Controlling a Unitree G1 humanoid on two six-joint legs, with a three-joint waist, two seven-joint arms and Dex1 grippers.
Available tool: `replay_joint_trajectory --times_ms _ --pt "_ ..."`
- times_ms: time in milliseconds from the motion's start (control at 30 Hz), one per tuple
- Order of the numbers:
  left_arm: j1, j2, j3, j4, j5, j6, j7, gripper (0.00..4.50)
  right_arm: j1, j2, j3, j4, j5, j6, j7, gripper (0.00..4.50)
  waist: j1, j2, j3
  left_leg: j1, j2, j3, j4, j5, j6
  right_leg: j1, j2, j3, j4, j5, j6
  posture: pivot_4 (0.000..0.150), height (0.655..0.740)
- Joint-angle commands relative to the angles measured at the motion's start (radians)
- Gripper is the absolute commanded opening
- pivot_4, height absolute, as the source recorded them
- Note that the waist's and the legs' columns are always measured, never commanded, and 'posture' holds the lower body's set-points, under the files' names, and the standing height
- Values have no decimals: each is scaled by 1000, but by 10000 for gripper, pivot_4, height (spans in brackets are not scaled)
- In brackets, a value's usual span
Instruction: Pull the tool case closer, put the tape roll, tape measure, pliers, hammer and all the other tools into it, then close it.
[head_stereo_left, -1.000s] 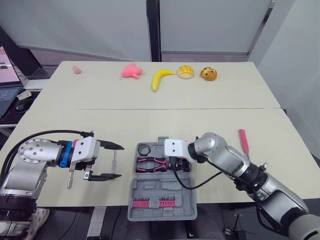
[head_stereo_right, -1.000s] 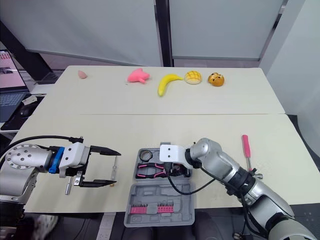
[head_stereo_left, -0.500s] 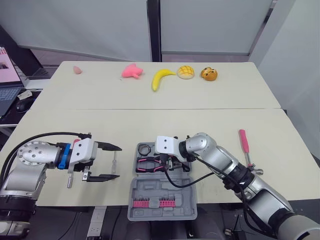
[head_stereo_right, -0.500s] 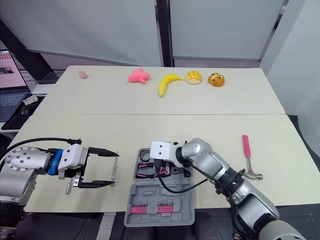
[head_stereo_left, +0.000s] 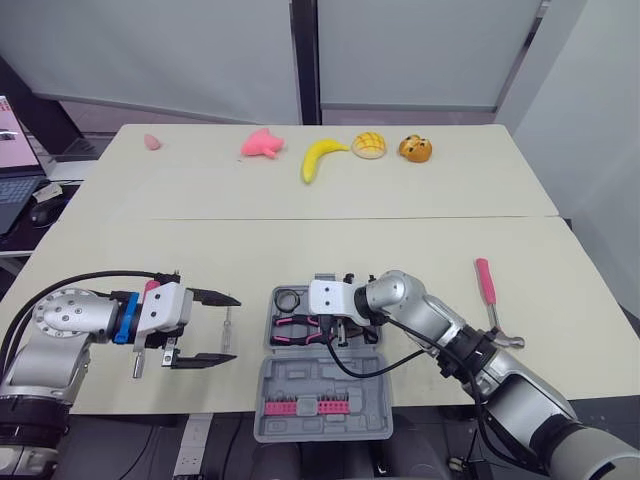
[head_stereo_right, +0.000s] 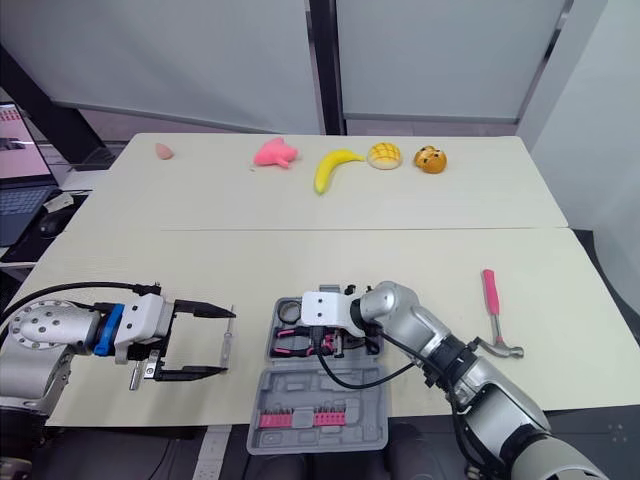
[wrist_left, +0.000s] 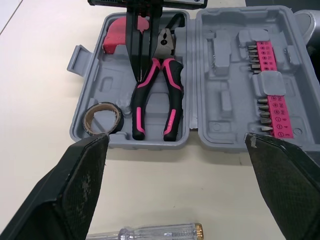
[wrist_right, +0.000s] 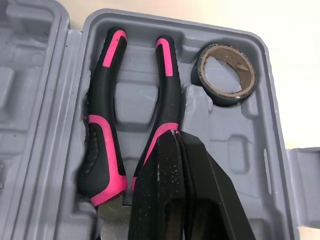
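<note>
Left wrist: case (wrist_left: 90, 97), pliers (wrist_left: 174, 92), likely tape (wrist_left: 119, 120)

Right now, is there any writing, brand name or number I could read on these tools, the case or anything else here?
No words or numbers can be read anywhere.
Pink bit strip in the lid of the tool case: tiny marks beside each bit, too small to read.
Laptop screen past the table's left edge: too small to read.
Pliers and tape roll: no print visible.
</note>
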Motion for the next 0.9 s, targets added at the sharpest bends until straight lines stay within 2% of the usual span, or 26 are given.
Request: replay_joint_trajectory --times_ms 33,167,300,533,633,733,800,900 --pt "5 0 20 10 -8 -26 -5 45000 33 -9 42 38 -38 -19 17 325 0 0 0 1 0 0 0 0 0 1 0 0 0 0 0 1500 7255" --pt "8 11 17 21 4 2 16 45000 27 27 -37 -8 9 -84 -20 325 -1 0 0 2 0 0 0 0 0 2 0 0 0 0 0 1500 7255" --pt "12 24 20 21 18 62 49 45000 37 31 -154 -155 91 -75 -25 325 -2 0 0 0 0 0 -1 0 0 0 0 1 1 0 -1 1500 7255" --pt "49 45 24 13 56 90 83 45000 178 -174 -361 -514 248 13 49 325 12 0 0 -1 0 0 -1 0 0 0 0 0 0 -1 0 1500 7255" --pt "74 43 14 5 56 84 69 39242 289 -335 -450 -613 314 7 125 0 17 0 0 -1 0 0 -1 0 0 0 -1 0 -2 -1 0 1500 7255" --pt "90 41 -10 4 81 85 68 30311 387 -487 -508 -676 361 62 191 0 18 1 1 -1 0 1 -1 0 0 0 0 0 -2 -1 0 1500 7255" --pt "95 34 -40 5 125 73 82 23095 460 -567 -512 -683 337 57 195 0 15 1 1 0 0 1 -1 0 0 0 0 1 -2 -3 2 1500 7255" --pt "92 21 -74 1 170 68 106 15166 515 -599 -494 -687 314 85 165 0 8 0 0 1 0 1 -1 0 0 1 0 2 -2 -4 3 1500 7255"
